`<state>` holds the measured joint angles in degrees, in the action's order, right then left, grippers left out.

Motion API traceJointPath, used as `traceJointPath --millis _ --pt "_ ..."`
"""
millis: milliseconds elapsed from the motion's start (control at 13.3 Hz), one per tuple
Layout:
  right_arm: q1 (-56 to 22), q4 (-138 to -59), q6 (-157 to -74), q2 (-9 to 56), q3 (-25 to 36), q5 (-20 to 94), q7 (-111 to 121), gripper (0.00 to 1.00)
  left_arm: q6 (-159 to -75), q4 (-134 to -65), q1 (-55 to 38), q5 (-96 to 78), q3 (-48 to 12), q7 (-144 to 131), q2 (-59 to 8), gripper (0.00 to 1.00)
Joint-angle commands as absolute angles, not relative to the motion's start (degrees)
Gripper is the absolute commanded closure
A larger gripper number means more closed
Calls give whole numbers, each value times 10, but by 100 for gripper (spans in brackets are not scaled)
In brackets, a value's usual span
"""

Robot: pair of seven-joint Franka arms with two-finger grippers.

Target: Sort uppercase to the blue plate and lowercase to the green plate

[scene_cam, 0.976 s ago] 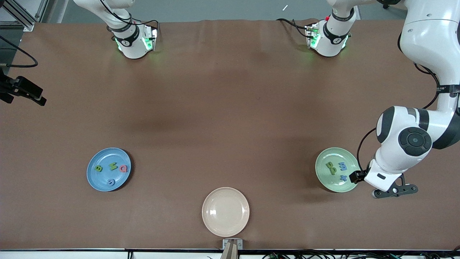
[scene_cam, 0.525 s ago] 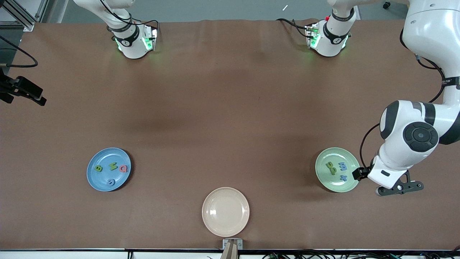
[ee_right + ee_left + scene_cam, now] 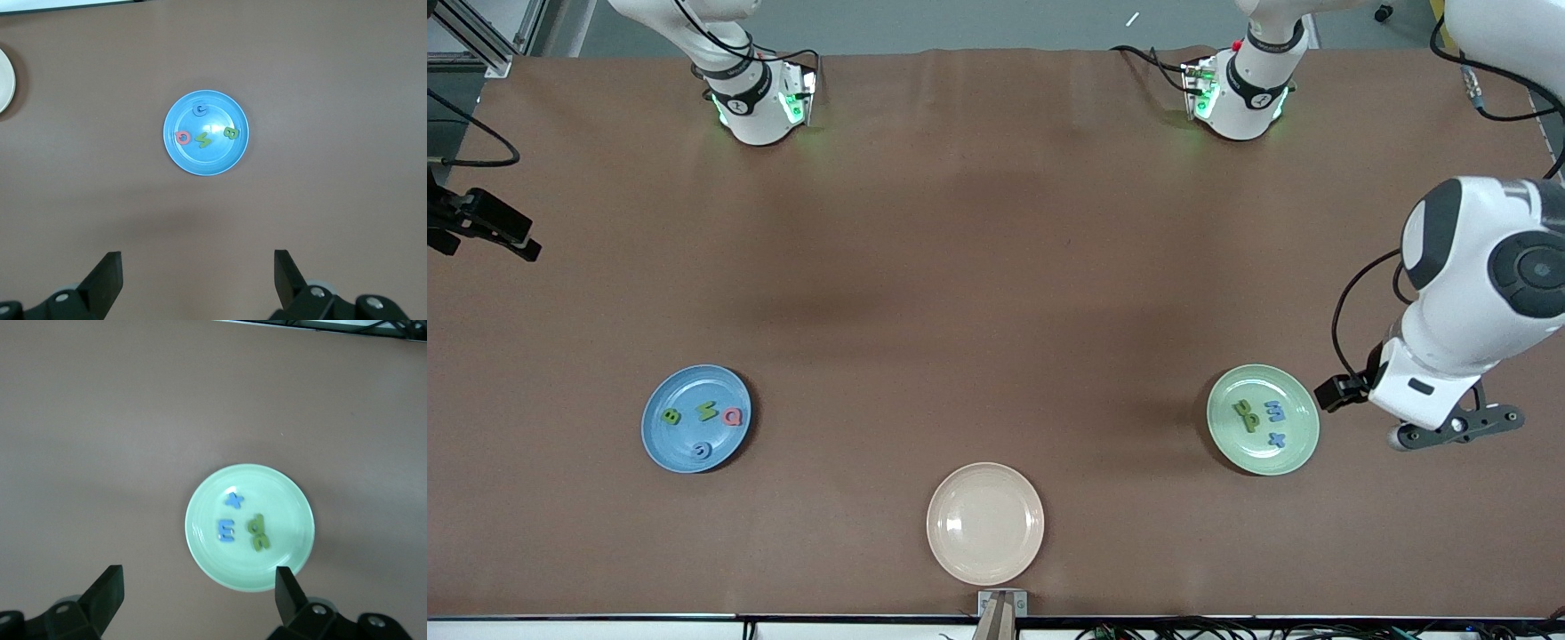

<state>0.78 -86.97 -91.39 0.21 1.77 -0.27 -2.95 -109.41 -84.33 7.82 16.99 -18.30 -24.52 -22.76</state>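
Wrapping up, we judge | uppercase letters (image 3: 703, 425) in blue plate (image 3: 660, 443), frame lower left | lowercase letters (image 3: 1261, 419) in green plate (image 3: 1303, 443), lower right | left hand (image 3: 1449, 428) beside it, fingers apart, empty | right hand (image 3: 193, 283) fingers apart, high over blue plate | next: nothing left to sort, we park.

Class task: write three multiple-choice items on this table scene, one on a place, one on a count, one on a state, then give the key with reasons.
1. Where is the pinkish-red Q?
A. beige plate
B. blue plate
C. green plate

2. How many letters lie on the green plate?
A. two
B. six
C. four

3. How is the beige plate?
A. empty
B. stacked
C. overturned

Key: B, the Q lies on the blue plate; C, green n/u, green p, blue m, blue x; A, nothing lies on it.
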Motion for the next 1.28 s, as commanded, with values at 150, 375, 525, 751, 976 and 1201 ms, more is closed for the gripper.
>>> traceJointPath --millis 150,375,525,751,976,1201 --pt "16 -877 -918 -4 13 -4 -28 0 -1027 -853 83 124 -188 -232 -165 0" --pt "16 -878 -918 -4 13 -4 -27 0 -981 -853 83 105 -187 -225 -127 0" --pt "18 -878 -919 -4 13 -4 -28 0 -962 -853 83 102 -187 -201 -101 0" --pt "19 -879 -917 -4 14 -3 -28 0 -914 -855 78 79 -169 -128 -50 0" --pt "20 -879 -918 -4 14 -3 -28 0 -862 -871 48 31 -132 -120 -5 0" --pt "20 -879 -918 -4 14 -3 -28 0 -860 -911 11 20 -109 -120 39 0"
